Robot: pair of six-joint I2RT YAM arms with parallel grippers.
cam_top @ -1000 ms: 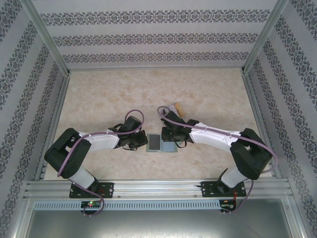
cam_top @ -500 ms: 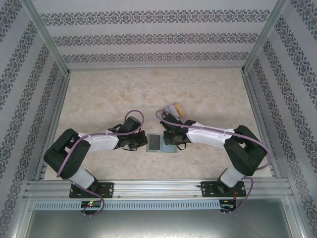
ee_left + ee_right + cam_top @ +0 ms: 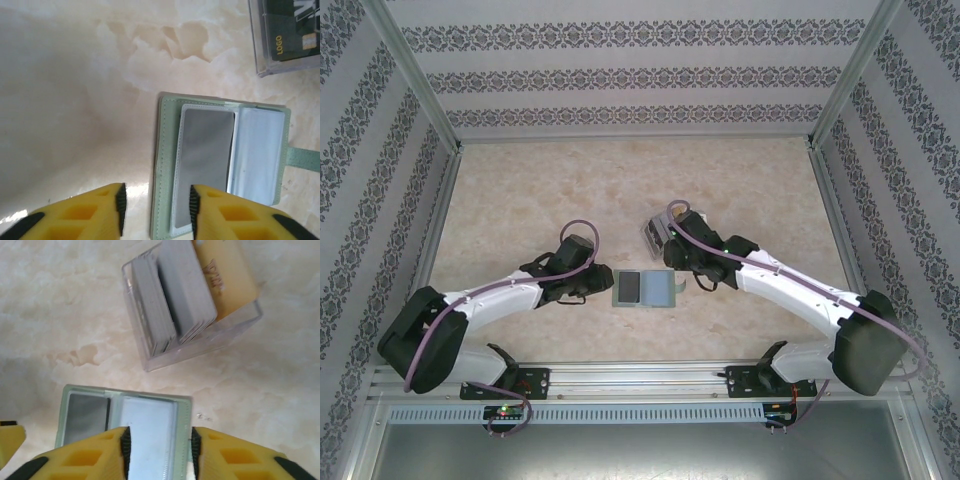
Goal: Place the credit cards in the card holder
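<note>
The sage-green card holder (image 3: pixel 643 289) lies open on the table between both grippers. A grey credit card (image 3: pixel 206 150) sits in its left pocket, and the right pocket (image 3: pixel 257 155) looks pale. My left gripper (image 3: pixel 156 210) hovers open over the holder's left edge, gripping nothing. Over the holder's right half (image 3: pixel 150 430) my right gripper (image 3: pixel 160 452) is open too. Several more credit cards, grey (image 3: pixel 170 295) and tan (image 3: pixel 227 275), stand in a clear box (image 3: pixel 150 357) just beyond the holder.
The clear box (image 3: pixel 658 236) stands close behind the right gripper (image 3: pixel 686 275). The holder's strap (image 3: pixel 305 159) sticks out to the right. Marble tabletop (image 3: pixel 540 190) spreads all around, with patterned walls and a metal rail along the near edge.
Both grippers have opened. Both arms have stretched out and drawn up a little from the card holder, which has stayed put. The clear box shows more now.
</note>
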